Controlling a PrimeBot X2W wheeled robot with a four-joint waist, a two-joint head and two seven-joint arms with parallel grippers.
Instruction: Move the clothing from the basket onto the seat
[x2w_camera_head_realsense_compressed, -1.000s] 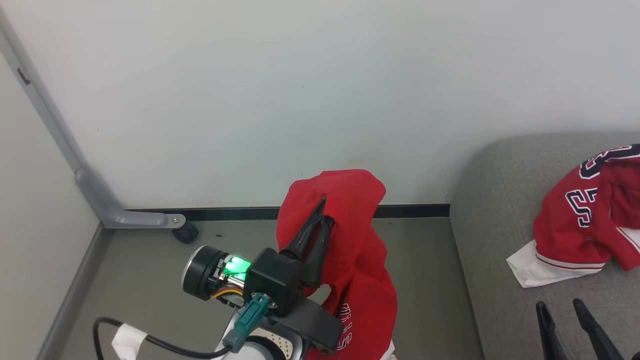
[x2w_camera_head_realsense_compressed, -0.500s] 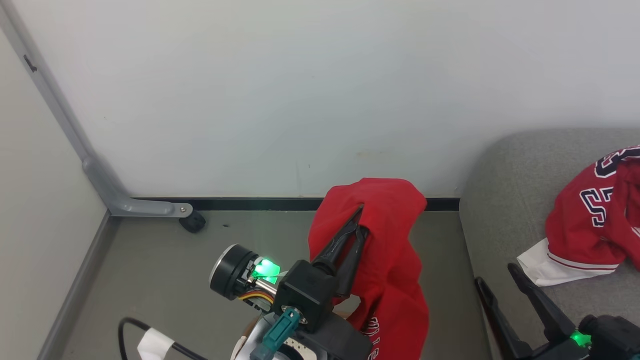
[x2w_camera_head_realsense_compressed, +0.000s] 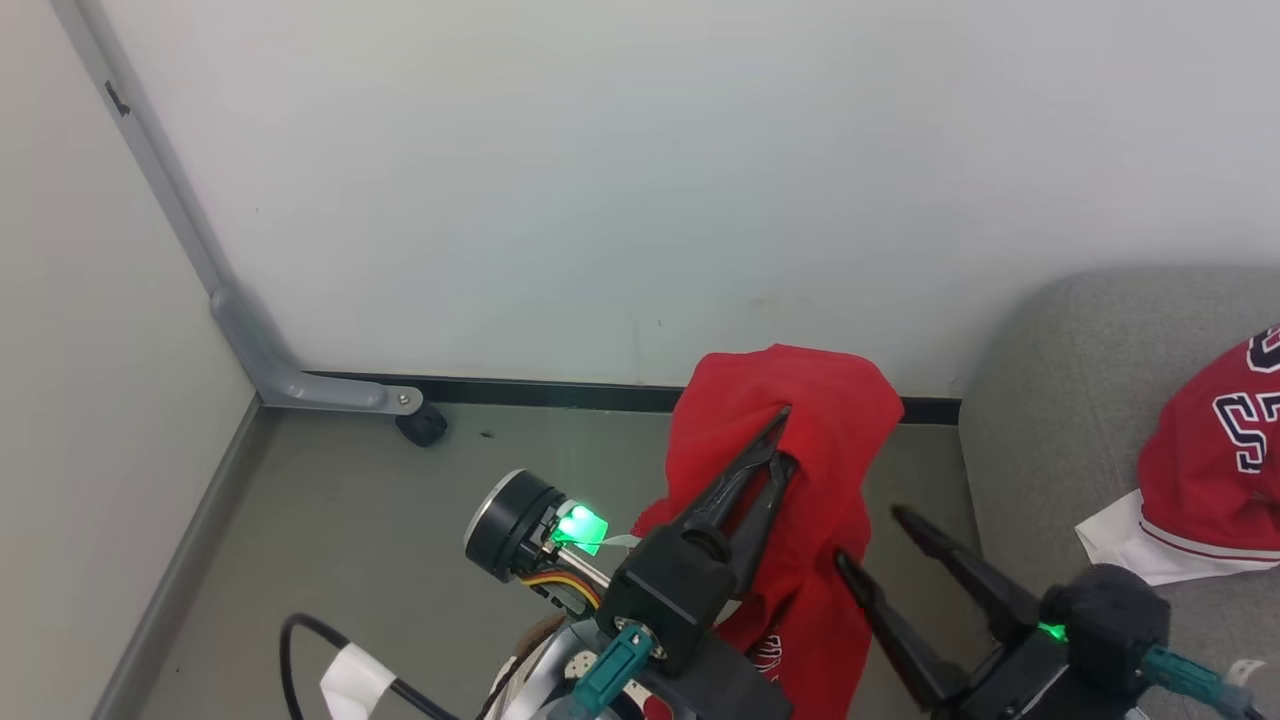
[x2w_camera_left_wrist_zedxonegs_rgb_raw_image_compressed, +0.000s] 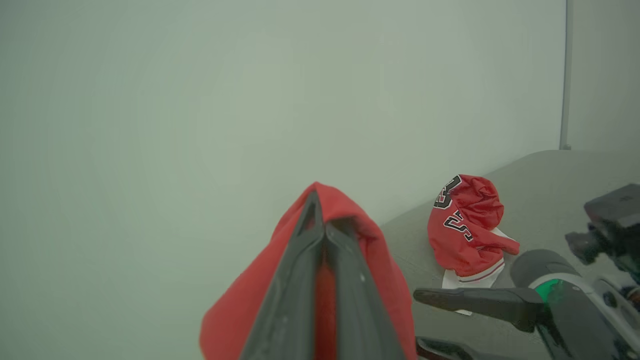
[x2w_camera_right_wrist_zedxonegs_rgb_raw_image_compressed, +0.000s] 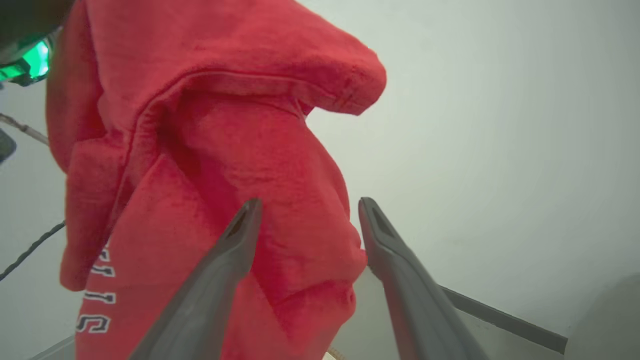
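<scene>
**One jersey down, one in the air**

The red garment (x2w_camera_head_realsense_compressed: 840, 400) is pinched in our left gripper (x2w_camera_head_realsense_compressed: 785, 437). The fingers are clamped together on a fold near its top. The rest drapes below the tips over bare floor (x2w_camera_head_realsense_compressed: 330, 520), not over the seat (x2w_camera_head_realsense_compressed: 1050, 400) yet.

Our right gripper (x2w_camera_head_realsense_compressed: 868, 534) sits just beside it, fingers spread apart with nothing in them. In the right wrist view the cloth hangs right ahead of those tips, maybe brushing one, but it's hard to say through that wide lens.

Out past the right fingers, the numbered jersey (x2w_camera_head_realsense_compressed: 1215, 450) lies crumpled on the seat, so that piece is done. We'd call it roughly halfway if these two are the whole load. This one needs carrying across and letting go.
</scene>
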